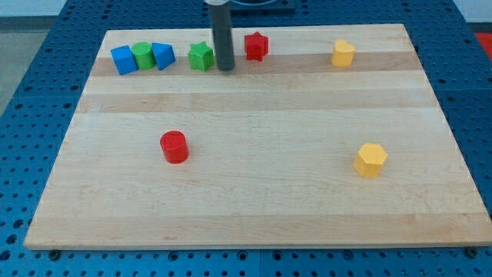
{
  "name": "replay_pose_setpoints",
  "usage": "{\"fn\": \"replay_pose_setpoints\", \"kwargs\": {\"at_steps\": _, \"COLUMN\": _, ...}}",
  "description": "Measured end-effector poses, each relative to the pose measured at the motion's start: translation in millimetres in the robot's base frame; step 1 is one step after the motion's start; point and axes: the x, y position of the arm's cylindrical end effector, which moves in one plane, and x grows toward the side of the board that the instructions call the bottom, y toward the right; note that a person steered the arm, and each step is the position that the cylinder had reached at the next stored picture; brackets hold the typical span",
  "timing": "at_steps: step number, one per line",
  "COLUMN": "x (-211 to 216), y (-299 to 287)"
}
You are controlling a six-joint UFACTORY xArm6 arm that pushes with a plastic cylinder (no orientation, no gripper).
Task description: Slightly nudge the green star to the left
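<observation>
Near the view's top edge of the board (254, 192), we find our tip (225, 68) standing just beside the green star (201, 56), on its right; whether the two touch we cannot tell. We carry no claw, only this dark rod, so nothing is gripped. The red star (256, 46) sits a little to the right of the rod and slightly higher. Left of the green star, three blocks huddle in a row: a blue cube (123, 59), a green cylinder (143, 55) and a blue triangle. Far right along the top we see a yellow block (343, 53). Lower down, a red cylinder (174, 146) stands at left, and a yellow hexagon (370, 159) at right, well apart.
</observation>
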Motion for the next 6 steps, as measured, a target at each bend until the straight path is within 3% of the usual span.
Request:
{"fn": "replay_pose_setpoints", "kwargs": {"at_steps": 3, "x": -12.5, "y": 8.6}}
{"fn": "replay_pose_setpoints", "kwargs": {"at_steps": 6, "x": -12.5, "y": -39.6}}
